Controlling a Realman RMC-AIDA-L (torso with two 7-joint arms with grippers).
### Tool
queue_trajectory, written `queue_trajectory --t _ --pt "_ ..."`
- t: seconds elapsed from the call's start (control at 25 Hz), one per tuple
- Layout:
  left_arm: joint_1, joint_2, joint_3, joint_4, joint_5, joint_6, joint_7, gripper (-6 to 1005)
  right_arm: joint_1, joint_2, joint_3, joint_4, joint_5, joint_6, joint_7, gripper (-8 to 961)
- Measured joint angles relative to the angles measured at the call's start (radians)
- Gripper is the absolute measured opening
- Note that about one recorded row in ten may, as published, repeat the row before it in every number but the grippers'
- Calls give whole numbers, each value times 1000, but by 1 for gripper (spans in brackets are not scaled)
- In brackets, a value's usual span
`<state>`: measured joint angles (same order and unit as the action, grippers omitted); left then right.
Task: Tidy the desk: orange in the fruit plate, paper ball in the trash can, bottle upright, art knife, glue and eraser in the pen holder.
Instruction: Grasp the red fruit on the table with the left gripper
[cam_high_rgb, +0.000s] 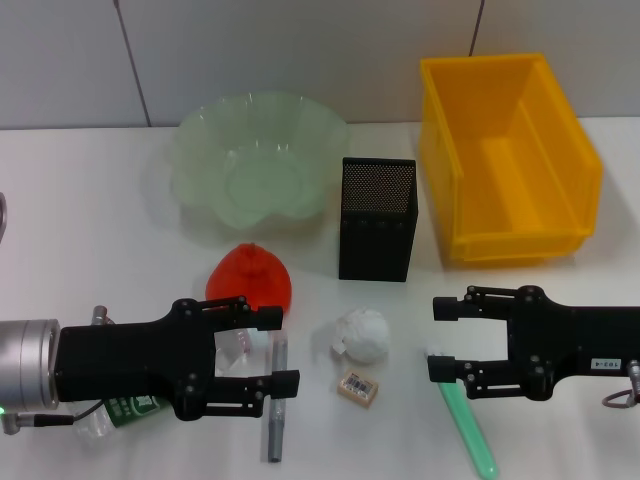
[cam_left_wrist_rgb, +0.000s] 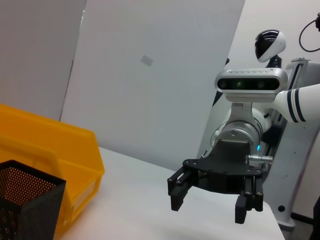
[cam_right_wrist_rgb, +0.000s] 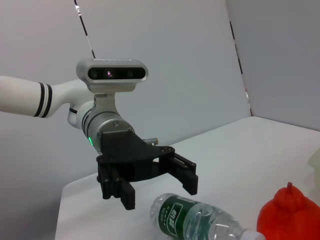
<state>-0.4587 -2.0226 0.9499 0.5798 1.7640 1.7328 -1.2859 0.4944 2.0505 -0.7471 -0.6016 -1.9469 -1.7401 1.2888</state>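
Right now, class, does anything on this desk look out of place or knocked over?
Yes. The bottle lies on its side under the left claw, and the orange, paper ball and eraser sit loose on the desk.

I am working in what looks like a robotics lab or test room set up as a mock desk. The surface before me is plain white, backed by bare pale wall panels with thin dark seams. From my wrist cameras I see my own camera heads mounted on my arms, and a white machine stand with cables beside the surface. The props look staged: a yellow trash can and a black mesh pen holder.
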Motion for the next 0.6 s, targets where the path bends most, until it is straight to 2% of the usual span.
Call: queue_trajectory --t 0.6 --pt "0 6 1 0 3 -3 1 763 4 -1 0 3 -5 -3 9 767"
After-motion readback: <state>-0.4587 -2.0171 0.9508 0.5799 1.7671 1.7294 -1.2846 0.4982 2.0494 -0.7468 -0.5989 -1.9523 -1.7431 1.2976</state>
